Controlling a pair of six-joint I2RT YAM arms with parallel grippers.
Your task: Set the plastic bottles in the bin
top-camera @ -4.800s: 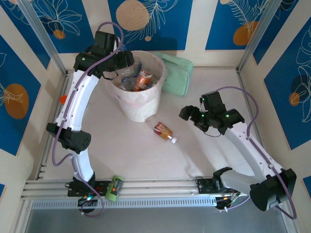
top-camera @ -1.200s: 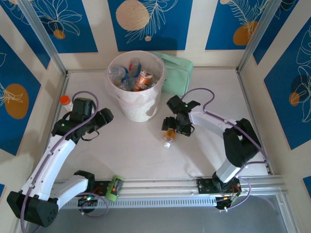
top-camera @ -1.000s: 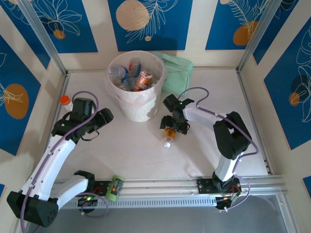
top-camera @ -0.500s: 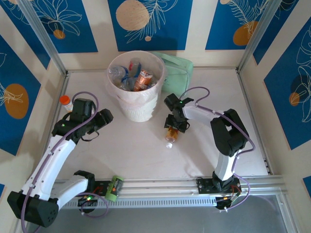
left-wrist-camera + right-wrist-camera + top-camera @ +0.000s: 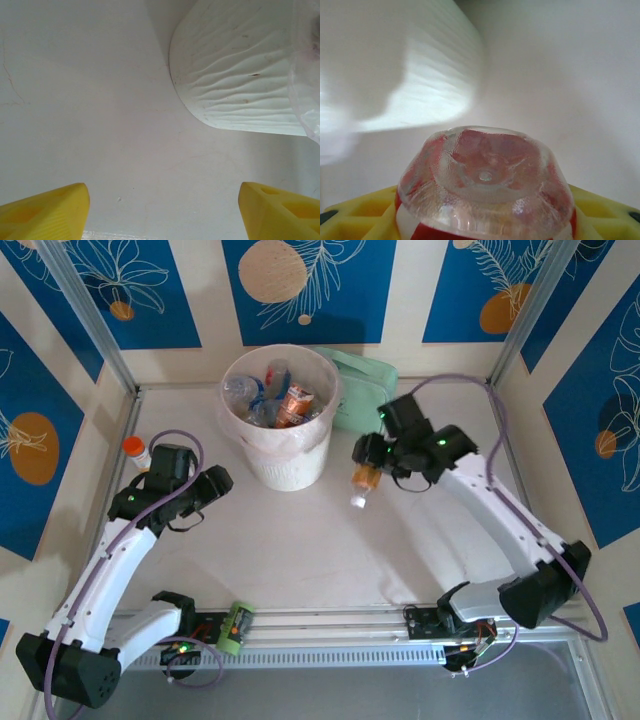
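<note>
– Two grippers to key; largest item first?
– Beneath both pairs of fingers: the table (image 5: 300, 560), pale and bare. Next in size, the bin (image 5: 285, 468), ahead of the left fingers (image 5: 45, 212) and toward their right side, near but not touching, with ribbed wall and thin bag edge close in the left wrist view. Also to the left of the right fingers (image 5: 355, 220), blurred in the right wrist view. Inside it, the plastic bottles (image 5: 280, 400), heaped.
– And the case?
– Mint-green case (image 5: 362, 405), beyond the right fingers, just beside the bin's far-right side.
– State of the left gripper (image 5: 222, 480)?
– Spread wide, nothing between the yellow tips, well above the table.
– Of the right gripper (image 5: 365, 462)?
– Clamped on a red-labelled bottle (image 5: 485, 175), one yellow finger on either side. Clear dimpled base toward the wrist camera, white cap pointing away. In the top view, cap end out past the fingers toward the near edge, body tilted. Not in the bin: beside its right wall, apart from it. Clear of the table.
– Smaller still?
– An orange-capped bottle (image 5: 135, 452), behind the left fingers, past the wrist, by the left wall. Smallest, a green item (image 5: 235, 628) on the near rail, well behind both pairs of fingers.
</note>
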